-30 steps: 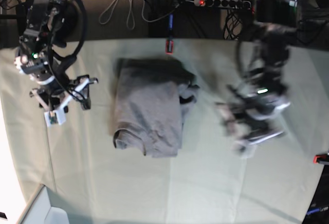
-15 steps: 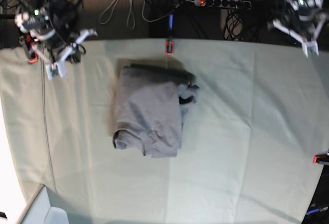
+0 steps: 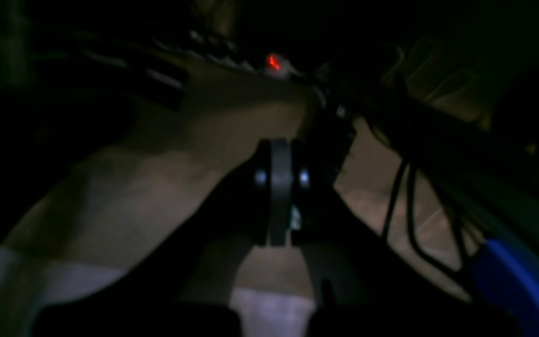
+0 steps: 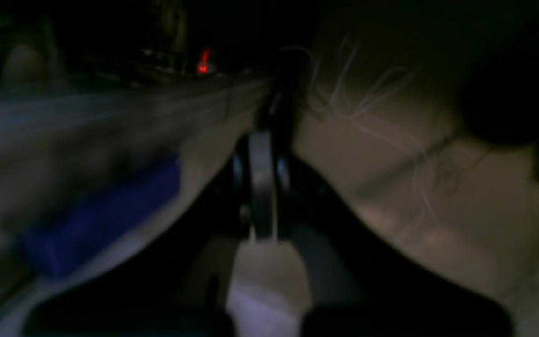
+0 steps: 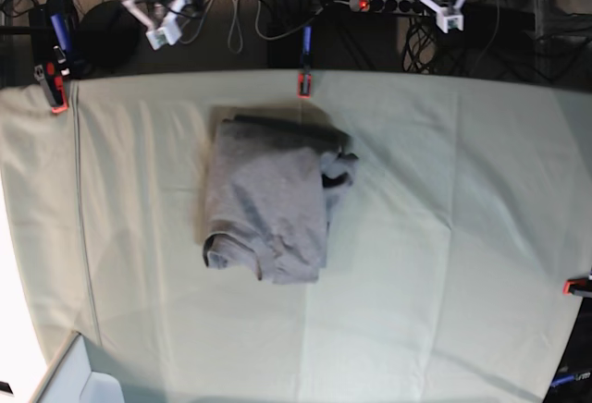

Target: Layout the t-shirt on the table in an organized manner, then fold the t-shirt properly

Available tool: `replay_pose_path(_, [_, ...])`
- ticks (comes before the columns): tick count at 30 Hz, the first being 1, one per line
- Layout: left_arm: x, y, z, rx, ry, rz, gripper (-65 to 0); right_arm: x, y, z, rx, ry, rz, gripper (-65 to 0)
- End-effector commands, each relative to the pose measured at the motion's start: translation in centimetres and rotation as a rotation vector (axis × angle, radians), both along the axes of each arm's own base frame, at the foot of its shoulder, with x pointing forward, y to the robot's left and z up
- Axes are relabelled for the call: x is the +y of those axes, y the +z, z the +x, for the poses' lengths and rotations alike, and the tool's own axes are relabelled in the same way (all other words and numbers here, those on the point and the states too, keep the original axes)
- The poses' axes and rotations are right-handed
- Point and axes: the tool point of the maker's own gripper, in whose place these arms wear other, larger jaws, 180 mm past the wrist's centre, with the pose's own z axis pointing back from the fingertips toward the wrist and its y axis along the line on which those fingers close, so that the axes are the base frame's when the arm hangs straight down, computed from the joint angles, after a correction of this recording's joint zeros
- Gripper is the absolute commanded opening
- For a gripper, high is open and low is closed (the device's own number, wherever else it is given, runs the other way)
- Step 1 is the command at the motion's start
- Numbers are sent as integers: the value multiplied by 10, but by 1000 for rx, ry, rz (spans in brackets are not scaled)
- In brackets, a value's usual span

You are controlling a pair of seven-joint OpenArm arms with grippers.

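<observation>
I see the t-shirt point(image 5: 268, 211) folded at centre frame on the surface point(image 5: 462, 264) — left end effector point(image 5: 442, 7) and right end effector point(image 5: 166, 17), top edge, both pinched closed, empty.

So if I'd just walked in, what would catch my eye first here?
Probably the grey t-shirt, folded into a rough rectangle near the middle of the pale green table. Then the two robot grippers, the left gripper and the right gripper, both shut and pulled back beyond the table's far edge among the cables.
</observation>
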Motion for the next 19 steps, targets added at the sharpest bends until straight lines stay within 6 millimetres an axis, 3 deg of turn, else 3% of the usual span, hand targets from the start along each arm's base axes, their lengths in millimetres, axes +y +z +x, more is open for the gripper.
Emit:
replay_pose_path(1, [4, -8, -11, 36, -8, -2, -650, 0, -6, -3, 3, 11, 16, -650])
replay_pose_path(3, [0, -23, -13, 60, 32, -33, -650, 4, -26, -8, 27, -9, 44, -650])
replay_pose_path(6, [-8, -30, -19, 49, 80, -58, -650, -7, -55, -24, 73, -126, 24, -650])
replay_pose_path(8, [-8, -29, -6, -6, 91, -48, -650, -25, -73, -31, 79, -206, -60, -650])
replay_pose_path(10, [-7, -31, -12, 31, 61, -20, -650, -46, -86, -36, 49, -239, -192, -650])
replay_pose_path(12, [-7, -33, -8, 48, 4, 39, -650, -79, -92, -48, 19, -218, -377, -650])
replay_pose_path(15, [-4, -33, -9, 62, -58, 92, -650, -110, -88, -58, -34, -125, -615, -650])
replay_pose_path(19, [-12, -34, -8, 61, -74, 85, -650, -102, -84, -52, -83, -55, -721, -650])
